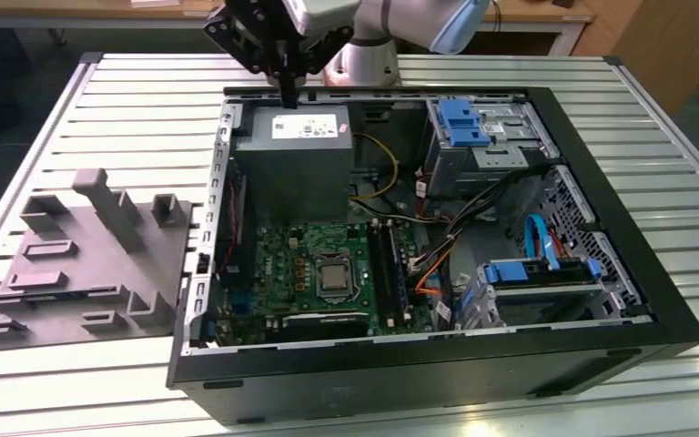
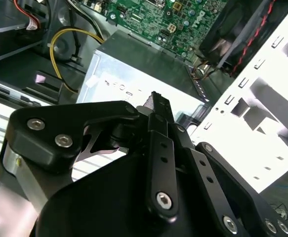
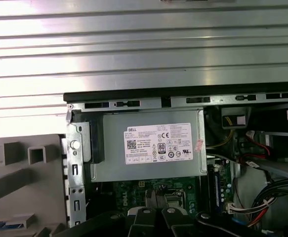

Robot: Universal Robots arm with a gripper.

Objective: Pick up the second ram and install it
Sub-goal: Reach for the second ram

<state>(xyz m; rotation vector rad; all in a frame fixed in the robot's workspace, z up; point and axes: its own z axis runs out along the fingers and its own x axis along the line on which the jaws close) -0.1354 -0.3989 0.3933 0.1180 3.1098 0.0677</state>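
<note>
Second ram: you can't place it for certain from these views. A thin dark strip (image 1: 287, 80) hangs straight down under the hand (image 2: 155, 101), right over the power supply (image 1: 291, 137). My read is that this is not the ram seen edge-on, but the closed fingers of the hand.

Hand state: it's together, not clamped on the ram.

The hand hovers above the labelled top of the power supply, not touching it, at the far end of the open computer case (image 1: 447, 373).

The motherboard (image 1: 313, 264) sits just on the exterior view's near side of the power supply, deeper in the case. Its long black slots (image 1: 386, 264) are on the exterior view's right side of the board. The yellow cables (image 1: 380, 164) run just beside the power supply.

The grey tray (image 1: 83, 273) lies on the counter (image 1: 95, 100) outside the case wall, on the exterior view's left of the power supply.

Step, as I judge it: empty hand, above the power supply, nothing seated yet.

Seating calls for the ram's edge parallel to a slot, a straight descent, and clearance from the case wall and cables.
</note>
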